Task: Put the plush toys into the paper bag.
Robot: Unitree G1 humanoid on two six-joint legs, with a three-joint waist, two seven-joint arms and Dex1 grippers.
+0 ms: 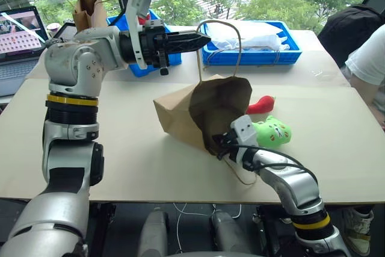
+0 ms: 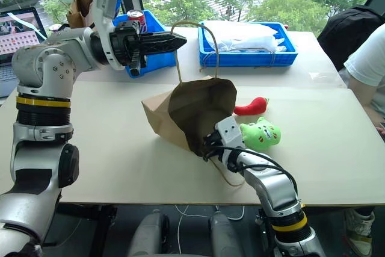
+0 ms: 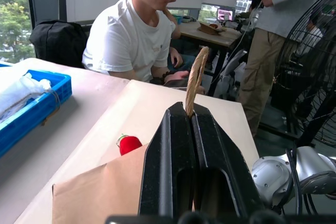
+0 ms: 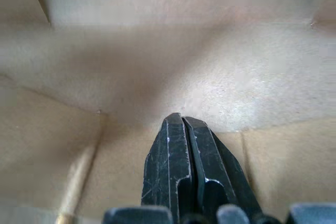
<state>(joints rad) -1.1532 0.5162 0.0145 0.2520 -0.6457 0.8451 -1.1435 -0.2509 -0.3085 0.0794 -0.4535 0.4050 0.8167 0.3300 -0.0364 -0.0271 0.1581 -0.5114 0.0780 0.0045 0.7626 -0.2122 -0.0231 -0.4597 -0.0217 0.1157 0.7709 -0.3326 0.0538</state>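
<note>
The paper bag (image 1: 180, 115) lies tipped on the table with its dark mouth facing me. My left gripper (image 1: 204, 41) is shut on one twine handle (image 1: 201, 46) and holds it up above the bag; the left wrist view shows the handle (image 3: 197, 77) pinched at the fingertips. My right gripper (image 1: 218, 144) is at the lower rim of the mouth, reaching inside. In the right wrist view its fingers (image 4: 173, 140) are shut against the bag's inner paper (image 4: 184, 51). The red chili plush (image 1: 261, 105) and the green plush (image 1: 272, 132) lie on the table just right of the bag.
A blue bin (image 1: 283, 52) with white plastic stands at the back, and another blue bin (image 1: 147, 64) with a can (image 2: 135, 17) sits behind my left arm. A darker paper bag (image 1: 90, 7) and a laptop (image 1: 18, 34) are at the back left. A person (image 1: 370, 58) sits at the right edge.
</note>
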